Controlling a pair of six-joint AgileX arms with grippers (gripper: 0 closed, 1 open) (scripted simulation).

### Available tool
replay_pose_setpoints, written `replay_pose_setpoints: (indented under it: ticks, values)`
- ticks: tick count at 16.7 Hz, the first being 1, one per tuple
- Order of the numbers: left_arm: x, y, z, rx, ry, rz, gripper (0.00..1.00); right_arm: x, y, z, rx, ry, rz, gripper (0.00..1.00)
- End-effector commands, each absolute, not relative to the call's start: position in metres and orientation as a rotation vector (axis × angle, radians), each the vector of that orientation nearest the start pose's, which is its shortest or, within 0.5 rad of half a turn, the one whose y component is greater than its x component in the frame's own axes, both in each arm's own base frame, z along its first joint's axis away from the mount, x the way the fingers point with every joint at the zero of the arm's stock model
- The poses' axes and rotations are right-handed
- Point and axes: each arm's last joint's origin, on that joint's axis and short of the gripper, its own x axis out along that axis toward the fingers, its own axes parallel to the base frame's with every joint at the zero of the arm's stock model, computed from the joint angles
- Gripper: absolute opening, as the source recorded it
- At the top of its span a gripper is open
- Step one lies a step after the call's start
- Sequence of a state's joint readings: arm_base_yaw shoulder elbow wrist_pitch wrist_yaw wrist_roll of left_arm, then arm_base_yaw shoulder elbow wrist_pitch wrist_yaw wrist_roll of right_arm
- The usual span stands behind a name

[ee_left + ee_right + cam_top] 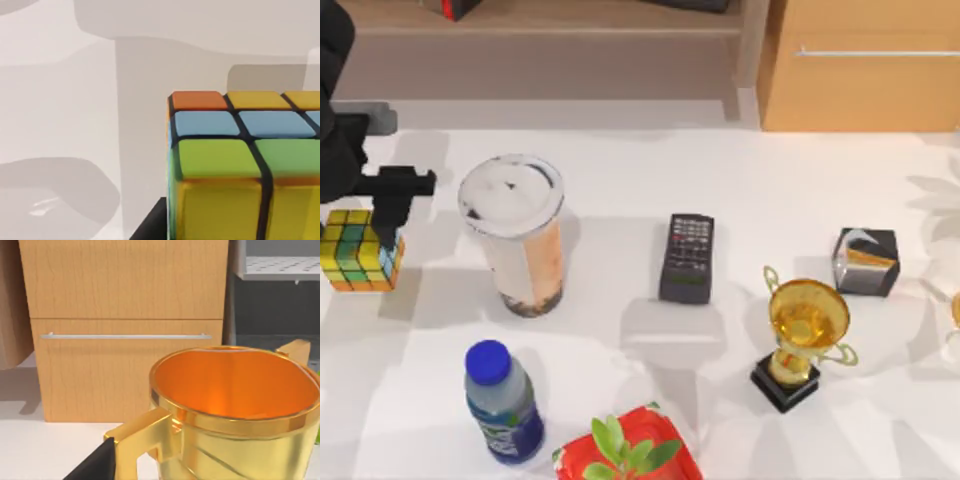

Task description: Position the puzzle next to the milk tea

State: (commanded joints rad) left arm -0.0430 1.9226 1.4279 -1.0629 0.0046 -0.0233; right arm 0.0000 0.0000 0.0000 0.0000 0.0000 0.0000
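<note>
Left gripper at the top view's left edge, over the puzzle; one dark finger lies across the cube's upper right corner. Cannot tell whether the fingers are clamped on it or merely beside it (left wrist view gives the cube close up, a dark sliver below it). The puzzle sits near the milk tea, to its left with a gap between. Judgement: if placing, set it flat and lift straight up; a sideways exit risks dragging the cube or clipping the tall cup. Right gripper: near the gold trophy, fingers not readable.
</note>
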Motion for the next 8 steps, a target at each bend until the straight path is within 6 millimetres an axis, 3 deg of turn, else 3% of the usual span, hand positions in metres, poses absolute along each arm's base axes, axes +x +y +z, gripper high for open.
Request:
replay_pose_setpoints:
  ticks: [8]
  values:
    - [0.3633,-0.0062,0.1882,-0.004,1.516,0.004,0.0,0.1057,-0.0012,0.16,0.0,0.0,0.0,1.0]
